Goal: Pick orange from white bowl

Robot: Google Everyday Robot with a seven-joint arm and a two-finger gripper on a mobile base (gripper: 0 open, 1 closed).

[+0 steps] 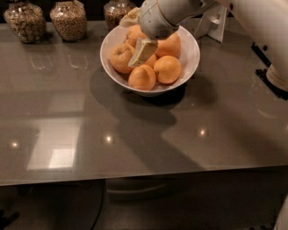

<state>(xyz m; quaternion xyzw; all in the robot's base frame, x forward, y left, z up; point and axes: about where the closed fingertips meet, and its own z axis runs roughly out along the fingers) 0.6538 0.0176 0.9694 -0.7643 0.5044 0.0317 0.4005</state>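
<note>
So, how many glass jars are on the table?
3, along the back edge: left jar, middle jar, right jar behind the white bowl. The claw is over the bowl.

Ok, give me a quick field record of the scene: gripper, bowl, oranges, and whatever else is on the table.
gripper: low over the white bowl, among the oranges, arm coming in from the upper right
white bowl: upright on the grey table, far centre
oranges: at least five visible, all inside the bowl, none lifted out
glass jars: three along the far edge, behind and left of the bowl, holding grain
</note>
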